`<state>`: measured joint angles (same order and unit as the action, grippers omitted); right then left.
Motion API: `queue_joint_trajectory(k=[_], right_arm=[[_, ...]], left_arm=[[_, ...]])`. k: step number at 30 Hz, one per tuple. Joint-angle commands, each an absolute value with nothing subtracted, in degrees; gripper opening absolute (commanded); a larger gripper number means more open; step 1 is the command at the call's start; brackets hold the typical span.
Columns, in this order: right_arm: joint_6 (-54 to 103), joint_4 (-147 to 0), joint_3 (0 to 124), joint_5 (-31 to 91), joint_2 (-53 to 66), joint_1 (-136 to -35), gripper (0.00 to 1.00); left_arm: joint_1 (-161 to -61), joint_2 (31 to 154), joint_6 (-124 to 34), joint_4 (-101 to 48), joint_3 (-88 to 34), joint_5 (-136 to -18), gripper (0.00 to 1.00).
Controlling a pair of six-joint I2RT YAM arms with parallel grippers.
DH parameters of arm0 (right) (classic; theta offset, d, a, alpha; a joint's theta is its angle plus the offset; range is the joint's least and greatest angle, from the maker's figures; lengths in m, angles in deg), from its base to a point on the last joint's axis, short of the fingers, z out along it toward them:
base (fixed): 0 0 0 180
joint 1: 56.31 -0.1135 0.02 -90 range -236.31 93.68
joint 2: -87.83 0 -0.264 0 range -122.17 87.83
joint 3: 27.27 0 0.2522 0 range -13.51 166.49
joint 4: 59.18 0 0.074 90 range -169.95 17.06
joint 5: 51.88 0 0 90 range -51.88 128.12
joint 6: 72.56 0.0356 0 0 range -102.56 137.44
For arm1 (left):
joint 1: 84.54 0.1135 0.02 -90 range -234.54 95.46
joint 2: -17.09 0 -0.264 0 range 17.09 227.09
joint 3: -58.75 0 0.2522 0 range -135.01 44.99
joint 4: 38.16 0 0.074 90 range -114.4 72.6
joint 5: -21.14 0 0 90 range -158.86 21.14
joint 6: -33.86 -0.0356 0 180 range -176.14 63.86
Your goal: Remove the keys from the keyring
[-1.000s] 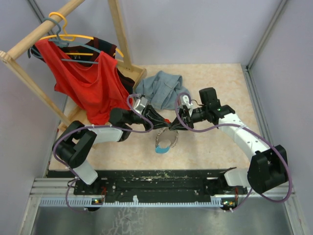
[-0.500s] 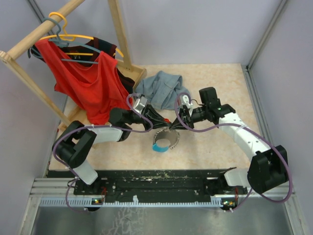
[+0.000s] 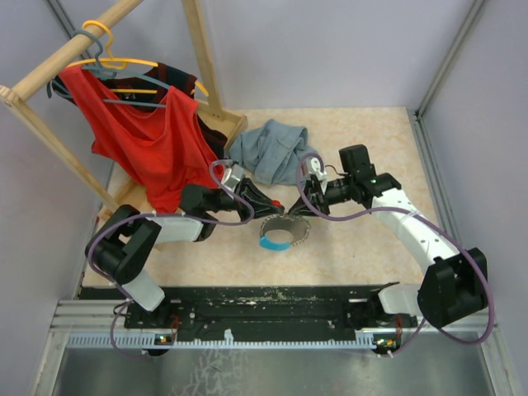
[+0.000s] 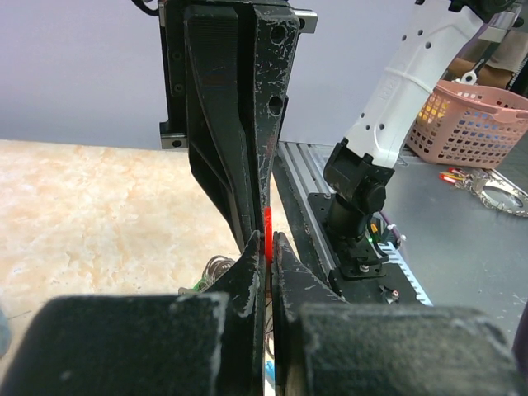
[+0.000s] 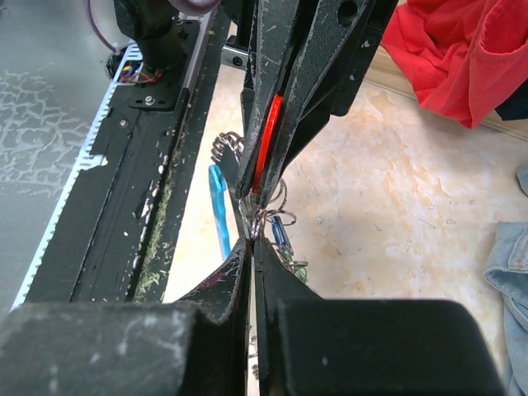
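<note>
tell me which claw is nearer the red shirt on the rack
Left. The left claw, shut on the red key, sits just right of the red shirt; the right claw faces it from the far side, further off.

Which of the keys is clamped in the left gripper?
The red-headed key, pinched flat between the left gripper fingers; the blue-headed key hangs free among the rings.

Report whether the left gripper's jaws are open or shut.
Shut on the red key. The left wrist view shows the left gripper with jaws pressed onto a red sliver, no gap.
</note>
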<state>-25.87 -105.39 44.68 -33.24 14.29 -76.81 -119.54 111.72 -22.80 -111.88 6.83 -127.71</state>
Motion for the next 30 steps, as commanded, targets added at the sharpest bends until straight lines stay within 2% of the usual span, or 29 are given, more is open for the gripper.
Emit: queue_joint_trajectory(k=[1, 12, 30], right_arm=[[-25.3, -103.5, 47.8, -36.0, 16.7, -76.6, 0.00], [-24.6, -102.9, 47.7, -34.6, 16.6, -76.4, 0.00], [-26.0, -99.6, 43.9, -33.0, 15.2, -78.6, 0.01]], left_arm=[[-119.0, 110.5, -23.7, -127.0, 7.7, -127.5, 0.00], [-117.7, 110.3, -23.9, -127.0, 8.9, -127.9, 0.00], [-117.7, 110.6, -21.4, -127.0, 3.2, -128.9, 0.00]])
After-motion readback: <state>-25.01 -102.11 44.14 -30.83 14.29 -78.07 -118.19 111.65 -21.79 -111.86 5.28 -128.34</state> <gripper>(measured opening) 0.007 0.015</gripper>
